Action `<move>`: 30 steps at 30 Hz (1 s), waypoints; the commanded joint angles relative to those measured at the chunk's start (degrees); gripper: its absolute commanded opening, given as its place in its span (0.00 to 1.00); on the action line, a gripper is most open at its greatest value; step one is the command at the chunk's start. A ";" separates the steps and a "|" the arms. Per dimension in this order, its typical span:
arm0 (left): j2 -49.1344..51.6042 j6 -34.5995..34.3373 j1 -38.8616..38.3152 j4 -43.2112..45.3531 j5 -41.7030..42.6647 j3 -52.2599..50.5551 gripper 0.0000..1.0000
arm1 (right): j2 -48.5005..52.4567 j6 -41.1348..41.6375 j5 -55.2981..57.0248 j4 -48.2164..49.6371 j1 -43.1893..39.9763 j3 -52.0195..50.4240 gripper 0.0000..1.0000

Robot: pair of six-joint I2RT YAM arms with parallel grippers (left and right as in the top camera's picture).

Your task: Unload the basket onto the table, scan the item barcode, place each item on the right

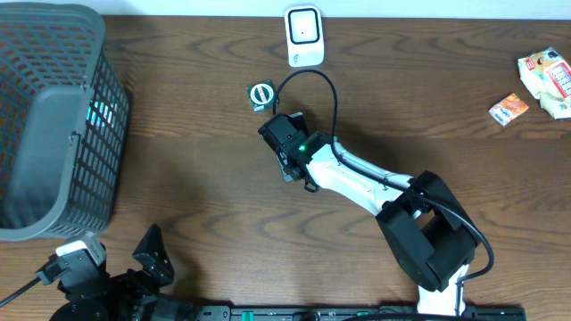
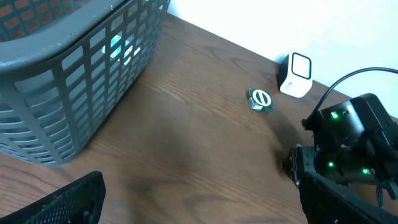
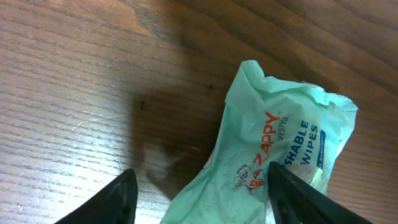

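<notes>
One green wipes packet point(image 3: 280, 143) lies on the surface point(image 3: 62, 93) between the right end effector's point(image 3: 202, 186) part-open fingers, ungripped, its lower end cut off; overhead, the outstretched right arm point(image 1: 357, 178) hides it. One white scanner point(image 1: 303, 36), one grey basket point(image 1: 53, 134). Left end effector point(image 2: 199, 205) gapes wide, empty, high by the near edge, near the basket
</notes>
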 commanded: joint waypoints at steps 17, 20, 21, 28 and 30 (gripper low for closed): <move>-0.09 -0.55 0.24 0.04 -0.96 -0.28 0.98 | 4.79 -0.44 6.05 -1.62 0.44 -0.37 0.59; -0.09 -0.55 0.24 0.04 -0.96 -0.28 0.98 | 5.86 -0.44 6.95 -2.47 0.28 -0.37 0.54; -0.09 -0.55 0.24 0.04 -0.98 -0.28 0.98 | 6.36 -0.44 7.08 -2.86 0.15 -0.37 0.35; -0.09 -0.55 0.24 0.04 -0.96 -0.28 0.98 | 4.74 -0.42 6.29 -4.22 0.02 0.11 0.01; -0.09 -0.55 0.24 0.04 -0.98 -0.28 0.98 | 2.75 -0.50 4.35 -5.16 -0.52 1.03 0.01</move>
